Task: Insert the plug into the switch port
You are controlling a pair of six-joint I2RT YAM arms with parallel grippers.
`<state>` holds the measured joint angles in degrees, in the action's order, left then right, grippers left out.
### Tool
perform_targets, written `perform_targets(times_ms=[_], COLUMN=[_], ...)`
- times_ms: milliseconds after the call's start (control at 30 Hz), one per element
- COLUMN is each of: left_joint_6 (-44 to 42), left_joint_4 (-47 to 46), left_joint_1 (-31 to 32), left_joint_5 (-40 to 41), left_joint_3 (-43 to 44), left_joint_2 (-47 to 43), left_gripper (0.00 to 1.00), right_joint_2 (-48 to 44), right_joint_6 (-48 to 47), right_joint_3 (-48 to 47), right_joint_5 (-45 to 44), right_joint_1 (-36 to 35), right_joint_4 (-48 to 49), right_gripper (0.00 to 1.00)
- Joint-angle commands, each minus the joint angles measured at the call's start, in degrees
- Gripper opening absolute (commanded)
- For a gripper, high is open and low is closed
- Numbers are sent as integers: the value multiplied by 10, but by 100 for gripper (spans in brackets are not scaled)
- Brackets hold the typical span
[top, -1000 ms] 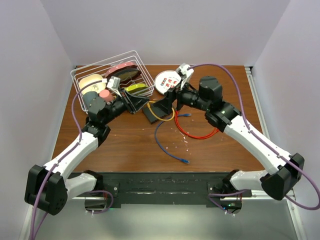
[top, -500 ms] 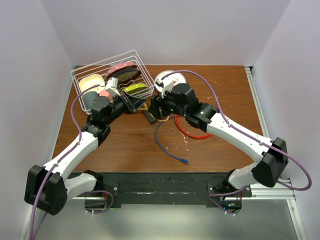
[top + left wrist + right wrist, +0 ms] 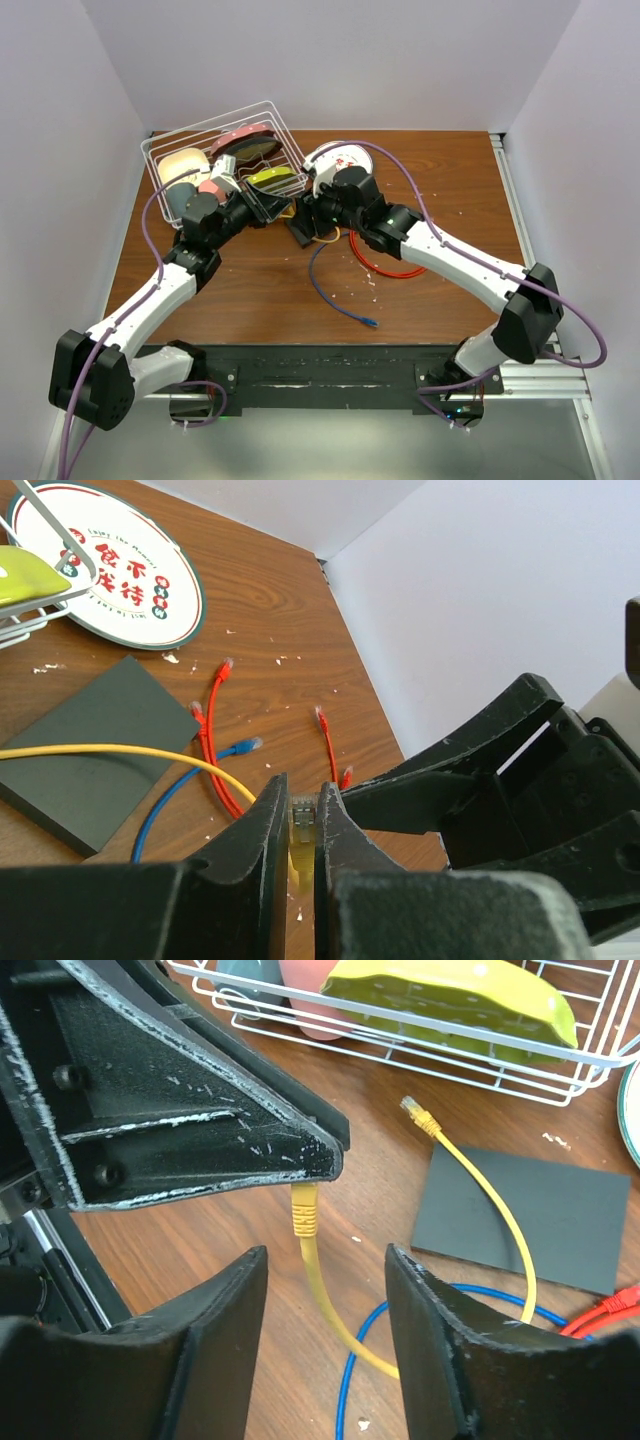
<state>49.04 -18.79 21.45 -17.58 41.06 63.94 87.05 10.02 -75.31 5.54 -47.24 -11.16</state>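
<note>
Brown wooden table [image 3: 430, 290] inside white walls, and I'm not far in: my left gripper [image 3: 300, 792] is clamped on the plug [image 3: 303, 818], up off the wood, while my right gripper [image 3: 325, 1260] sits half-spread around the yellow cable [image 3: 322, 1305] below it, gripping nothing. The switch [image 3: 520, 1210] lies flat just beyond with nothing plugged in and I can't spot its ports, so aligning and pushing in is all left. Loose red cable [image 3: 385, 268] and blue cable [image 3: 335, 300] sprawl beside it, and the plate [image 3: 100, 570] and dish rack [image 3: 160, 150] crowd in behind.

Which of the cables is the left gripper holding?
The yellow cable: its plug is pinched in the left gripper. The blue cable and red cable lie loose on the table.
</note>
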Motion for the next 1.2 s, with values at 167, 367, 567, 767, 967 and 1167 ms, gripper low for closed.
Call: perform_targets(times_ms=[167, 367, 567, 767, 967, 1167], left_joint_6=[16, 10, -50, -143, -224, -263], left_joint_4=[-30, -48, -48, 6, 16, -79], left_joint_1=[3, 3, 3, 2, 2, 2], left_joint_5=[1, -15, -26, 0, -46, -187], left_joint_3=[20, 11, 12, 45, 60, 31], left_joint_2=[-11, -15, -47, -82, -92, -100], left_gripper=[0, 0, 37, 88, 99, 97], right_joint_2=[22, 35, 18, -26, -63, -65], right_joint_6=[28, 26, -13, -51, -38, -34], right_joint_3=[-31, -43, -39, -30, -4, -12], right_joint_5=[26, 20, 25, 83, 339, 543], right_joint_1=[-1, -1, 0, 24, 112, 138], right_joint_4=[64, 66, 42, 15, 40, 54], right_gripper=[40, 9, 0, 0, 0, 0])
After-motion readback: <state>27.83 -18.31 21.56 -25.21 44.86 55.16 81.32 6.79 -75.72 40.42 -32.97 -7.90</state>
